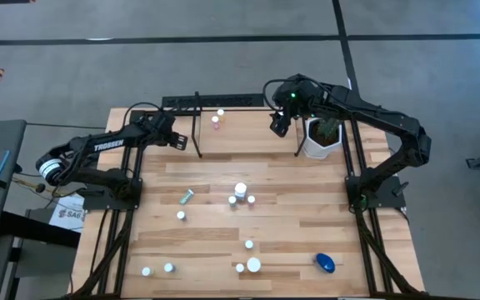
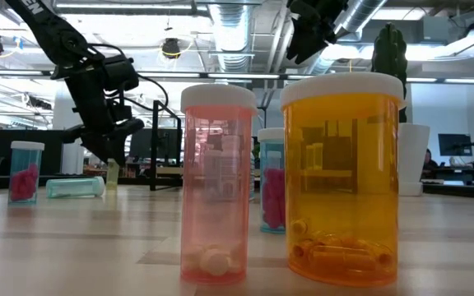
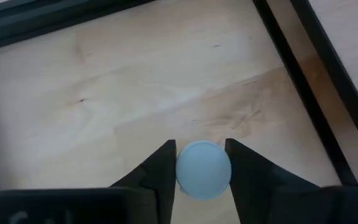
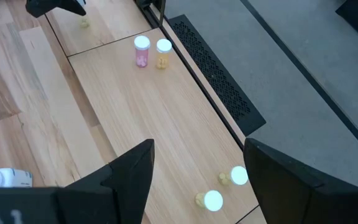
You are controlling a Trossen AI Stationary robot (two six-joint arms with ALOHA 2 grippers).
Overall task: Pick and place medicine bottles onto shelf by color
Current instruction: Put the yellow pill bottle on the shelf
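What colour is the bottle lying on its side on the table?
Pale teal-green bottle, lying sideways; the low view shows it best.

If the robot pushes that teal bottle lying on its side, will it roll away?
Probably, yes. The teal bottle lies on its side on the smooth wooden table, and its round body would likely roll sideways when nudged. It looks like thin plastic with nothing visible inside, so it is probably light and easy to move.

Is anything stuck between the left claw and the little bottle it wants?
No. The left gripper has its fingers on both sides of the white-capped bottle, touching it, with nothing between. Below is only bare wood board.
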